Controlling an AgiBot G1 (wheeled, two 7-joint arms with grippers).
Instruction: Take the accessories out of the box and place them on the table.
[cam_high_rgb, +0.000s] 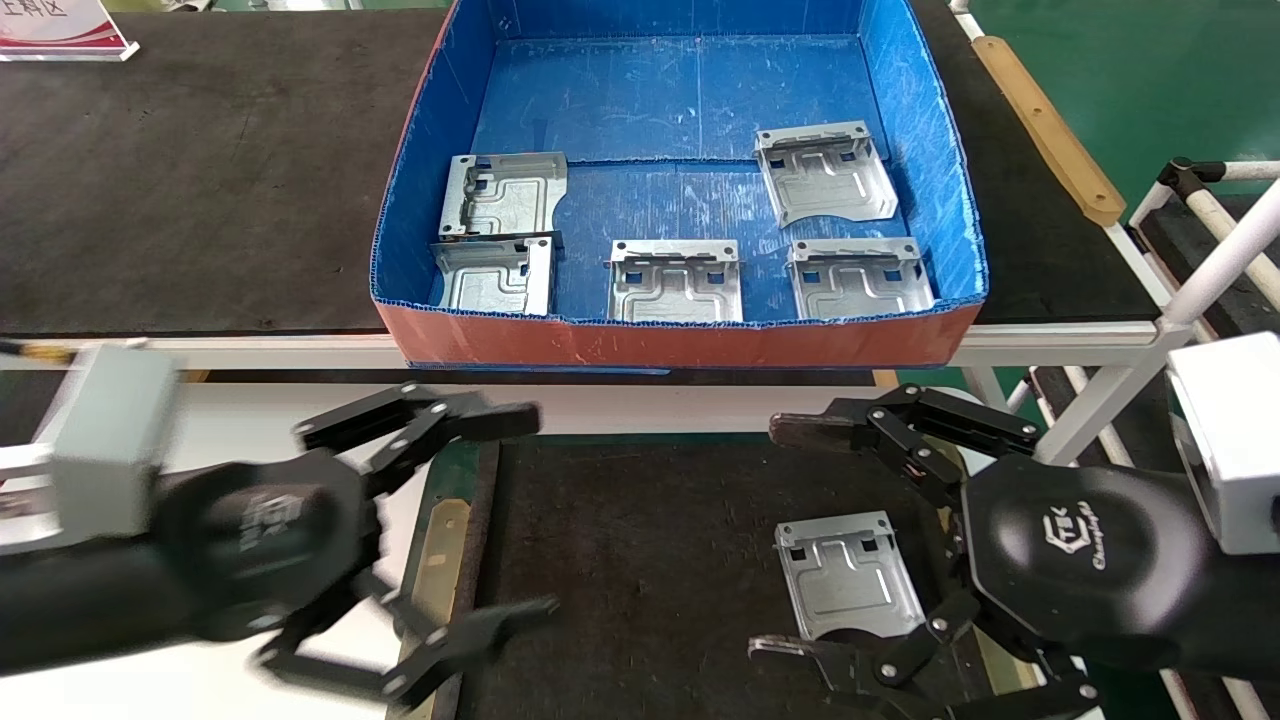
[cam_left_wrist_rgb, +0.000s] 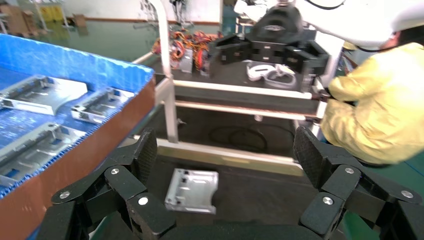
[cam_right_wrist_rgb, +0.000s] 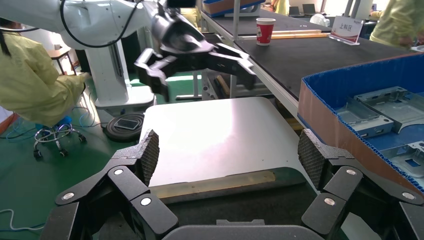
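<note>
Both my end effectors, left (cam_high_rgb: 470, 520) and right (cam_high_rgb: 790, 540), hang wide open and empty over the worktop (cam_high_rgb: 640, 560); one plate (cam_high_rgb: 845, 575) lies there, five in the box (cam_high_rgb: 680, 345). Stiff, light, slick sheet metal: pinch the flange edge

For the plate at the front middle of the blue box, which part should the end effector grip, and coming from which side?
Probably its raised far flange, approached from straight above. The front-middle plate lies flat on the floor of the box, its near edge tight against the front wall, so a side approach looks blocked. The open left end effector and the right end effector are both outside the box.
</note>
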